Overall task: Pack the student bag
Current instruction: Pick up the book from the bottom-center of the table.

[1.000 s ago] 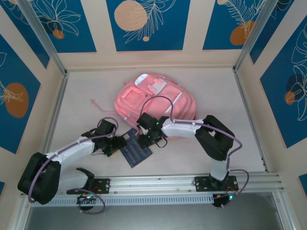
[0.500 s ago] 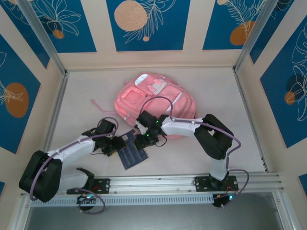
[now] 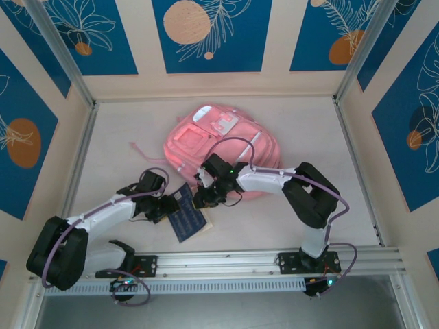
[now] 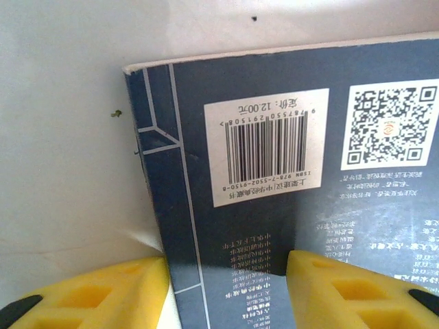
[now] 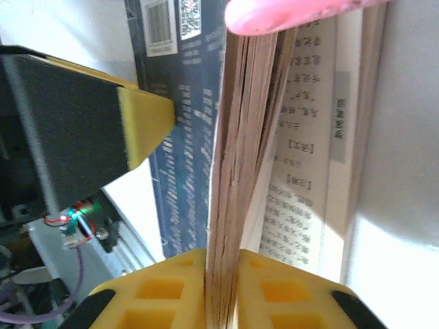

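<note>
The student bag (image 3: pixel 219 140), a big pink backpack, lies flat in the middle of the table; its pink edge (image 5: pixel 295 14) shows at the top of the right wrist view. A dark blue book (image 3: pixel 186 219) with a barcode lies just in front of it. My right gripper (image 3: pixel 204 197) is shut on the book's block of pages (image 5: pixel 223 205), lifting that edge, and a printed page (image 5: pixel 302 178) falls open beside it. My left gripper (image 3: pixel 163 208) is open at the book's spine corner (image 4: pixel 260 226): one finger (image 4: pixel 103 288) beside the spine, the other over the cover.
Aluminium posts and patterned blue walls close in the table (image 3: pixel 329 199) on three sides. A metal rail (image 3: pixel 226 262) with the arm bases runs along the near edge. A pink strap (image 3: pixel 140 149) trails left of the bag. Bare table lies to the right and far left.
My right gripper has shut on the book's pages. The book has slid a little toward the near left. My left gripper's jaws have narrowed slightly and stayed by the spine.
</note>
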Controlling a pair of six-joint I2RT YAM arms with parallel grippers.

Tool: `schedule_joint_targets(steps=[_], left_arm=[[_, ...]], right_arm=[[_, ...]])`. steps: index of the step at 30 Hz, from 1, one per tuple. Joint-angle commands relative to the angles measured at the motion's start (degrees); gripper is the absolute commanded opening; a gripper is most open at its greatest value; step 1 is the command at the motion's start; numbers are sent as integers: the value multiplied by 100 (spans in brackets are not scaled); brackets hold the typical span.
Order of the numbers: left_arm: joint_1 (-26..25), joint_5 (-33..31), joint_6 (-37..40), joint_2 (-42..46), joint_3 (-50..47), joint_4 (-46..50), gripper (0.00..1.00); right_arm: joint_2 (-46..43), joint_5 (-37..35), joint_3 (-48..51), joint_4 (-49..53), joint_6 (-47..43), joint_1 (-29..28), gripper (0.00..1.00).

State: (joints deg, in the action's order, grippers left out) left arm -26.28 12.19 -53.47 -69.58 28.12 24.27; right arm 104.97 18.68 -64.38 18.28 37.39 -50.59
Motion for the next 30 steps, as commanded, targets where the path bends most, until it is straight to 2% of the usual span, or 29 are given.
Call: schedule_joint_targets(steps=[1, 3, 7, 12, 19, 25, 30], left_arm=[[-51, 375, 66, -78, -220, -600, 51], [-48, 342, 66, 85, -227, -559, 55], [-44, 341, 84, 350, -238, -516, 67], [-11, 345, 91, 450, -237, -342, 75], [71, 451, 101, 472, -339, -481, 78], [82, 792, -73, 493, -364, -919, 78], [80, 1148, -557, 415, -493, -1659, 73]], right_arm=[[-11, -371, -22, 213, -37, -104, 9], [-126, -210, 178, -93, 173, 18, 5], [-212, 719, 805, -1298, 973, 430, 0], [-141, 1219, 1156, -2051, 1502, 685, 0], [3, 2087, 1716, -3659, 2628, 1080, 0], [120, 2320, 1882, -4357, 3220, 1174, 0], [254, 2408, 1908, -4776, 3611, 1178, 0]])
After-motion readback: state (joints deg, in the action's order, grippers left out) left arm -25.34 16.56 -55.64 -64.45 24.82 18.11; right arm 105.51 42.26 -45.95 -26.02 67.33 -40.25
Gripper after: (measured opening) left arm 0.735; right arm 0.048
